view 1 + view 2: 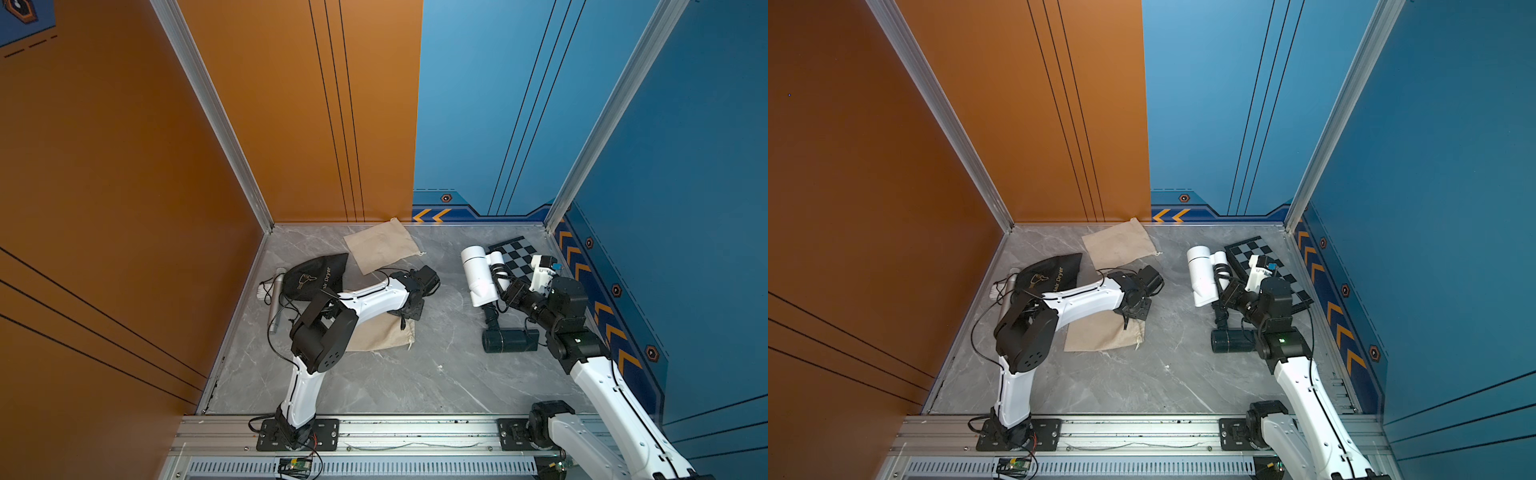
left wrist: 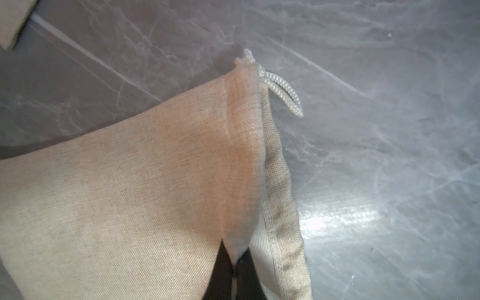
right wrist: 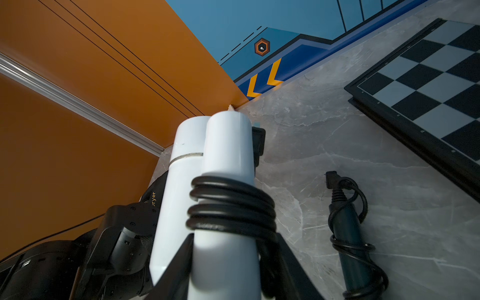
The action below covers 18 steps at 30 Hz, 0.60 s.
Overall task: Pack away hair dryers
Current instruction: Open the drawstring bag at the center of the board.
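Observation:
My right gripper [image 3: 230, 257] is shut on the slim handle of the white hair dryer [image 3: 226, 155], which has a black cord coiled round it. In both top views this white hair dryer [image 1: 480, 276] [image 1: 1202, 274] is at the back right, with the right gripper [image 1: 505, 286] at its handle. A blackish teal hair dryer [image 1: 509, 340] [image 3: 348, 233] lies on the floor beside it. My left gripper [image 2: 234, 262] is shut on the mouth edge of a beige pouch [image 2: 130, 194] [image 1: 382, 334], lifting that edge off the floor.
A black pouch [image 1: 316, 276] lettered "Hair Dryer" and a silver rod [image 1: 276, 303] lie at the left wall. Another beige pouch [image 1: 382, 245] lies at the back. A chessboard [image 1: 519, 257] sits in the back right corner. Walls close three sides.

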Each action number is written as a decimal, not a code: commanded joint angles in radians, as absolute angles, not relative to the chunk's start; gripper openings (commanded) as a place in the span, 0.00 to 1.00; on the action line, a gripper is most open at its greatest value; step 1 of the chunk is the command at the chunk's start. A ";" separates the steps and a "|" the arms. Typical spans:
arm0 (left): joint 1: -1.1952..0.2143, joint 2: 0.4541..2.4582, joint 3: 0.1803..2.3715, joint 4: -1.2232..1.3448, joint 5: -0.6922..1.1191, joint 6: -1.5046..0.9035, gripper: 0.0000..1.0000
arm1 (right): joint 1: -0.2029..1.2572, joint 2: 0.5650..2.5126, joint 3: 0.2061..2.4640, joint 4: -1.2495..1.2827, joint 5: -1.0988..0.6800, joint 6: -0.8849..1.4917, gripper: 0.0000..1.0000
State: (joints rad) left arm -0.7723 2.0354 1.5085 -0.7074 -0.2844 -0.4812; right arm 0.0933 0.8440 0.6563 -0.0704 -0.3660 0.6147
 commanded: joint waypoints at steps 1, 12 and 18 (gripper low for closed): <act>-0.764 2.004 1.539 -0.730 -0.275 -0.444 0.00 | 0.100 0.832 0.696 -0.060 -0.401 0.578 0.22; -0.691 1.711 1.394 -0.667 -0.173 -0.241 0.00 | 0.213 0.868 0.689 -0.143 -0.523 0.527 0.22; -0.681 1.716 1.398 -0.624 -0.132 -0.168 0.00 | 0.336 0.901 0.670 -0.172 -0.583 0.510 0.22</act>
